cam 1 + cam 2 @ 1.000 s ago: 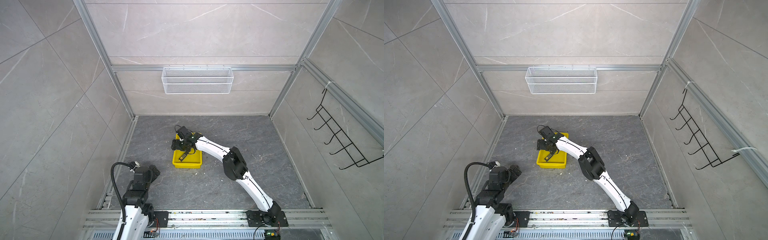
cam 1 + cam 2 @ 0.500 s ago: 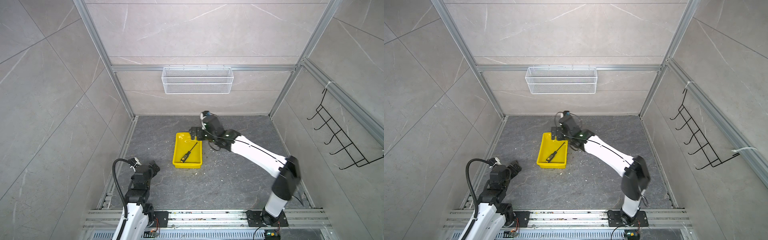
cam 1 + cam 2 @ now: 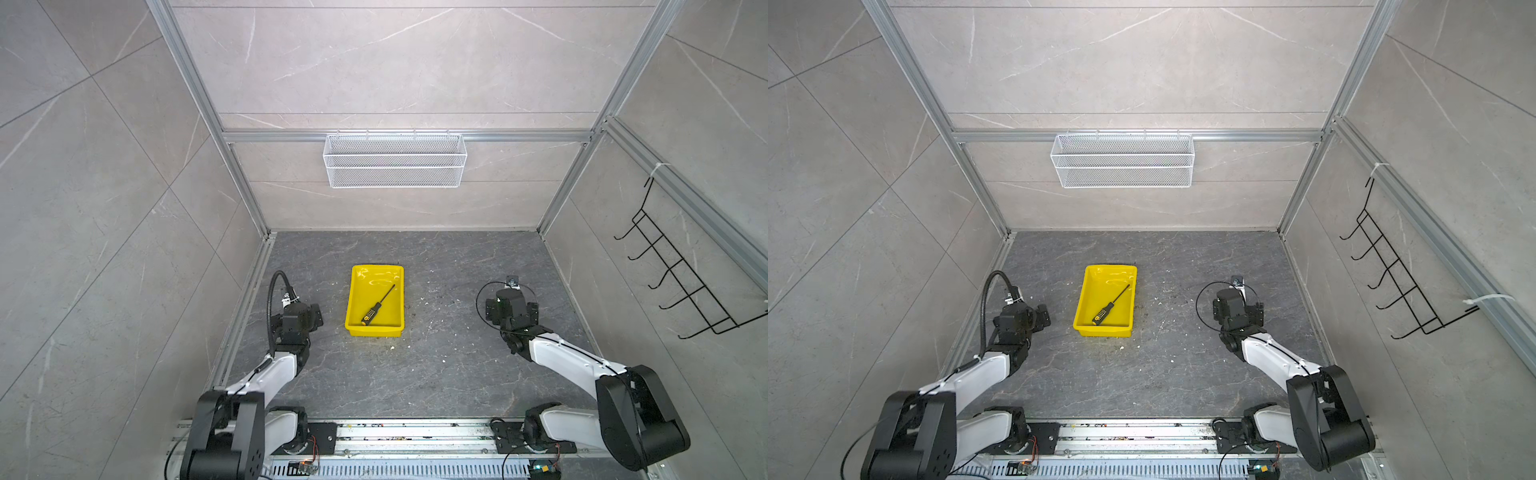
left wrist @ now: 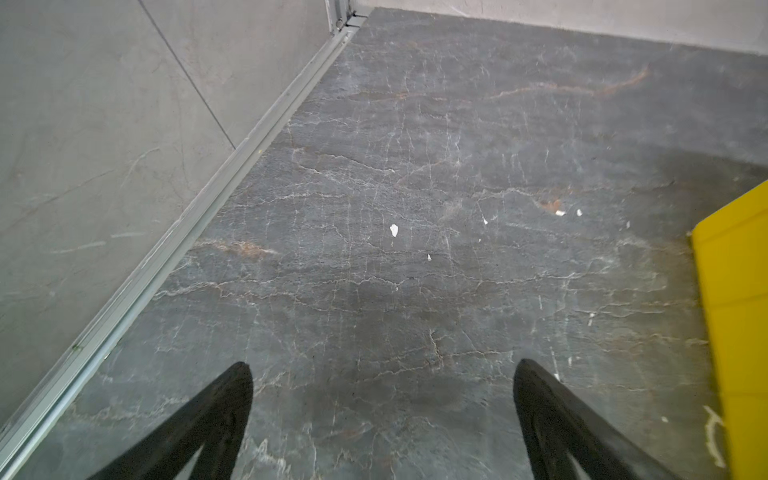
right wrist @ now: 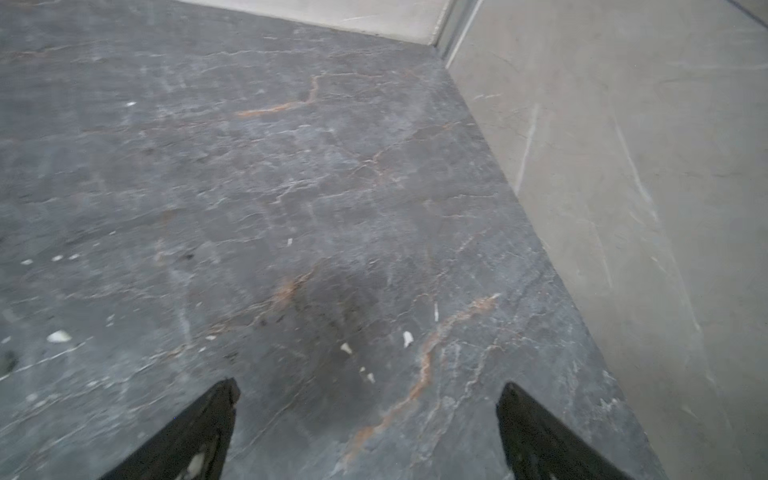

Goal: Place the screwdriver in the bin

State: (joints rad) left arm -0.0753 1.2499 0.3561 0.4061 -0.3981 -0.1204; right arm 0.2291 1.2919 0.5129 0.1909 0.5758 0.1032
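The screwdriver (image 3: pixel 376 308) (image 3: pixel 1109 309), black-handled with yellow dots, lies diagonally inside the yellow bin (image 3: pixel 353 299) (image 3: pixel 1082 300) at mid-floor in both top views, handle toward the near end. Nothing touches it. My left gripper (image 3: pixel 311 318) (image 3: pixel 1040 318) hovers above the floor left of the bin, and the left wrist view shows the left gripper (image 4: pixel 383 370) open over bare floor, the bin's side (image 4: pixel 735 291) at the frame edge. My right gripper (image 3: pixel 512 309) (image 3: pixel 1237 311) sits well right of the bin, and the right wrist view shows the right gripper (image 5: pixel 370 387) open and empty.
A white wire basket (image 3: pixel 395 160) hangs on the back wall. A black hook rack (image 3: pixel 681 282) is fixed to the right wall. White crumbs (image 3: pixel 424 332) speckle the dark stone floor. An aluminium rail (image 3: pixel 415 432) carries both arm bases at the front.
My right arm has pulled out of the bin and swung back to the right side, with its jaws opened. The screwdriver stays lying in the bin. The left arm has shifted slightly.
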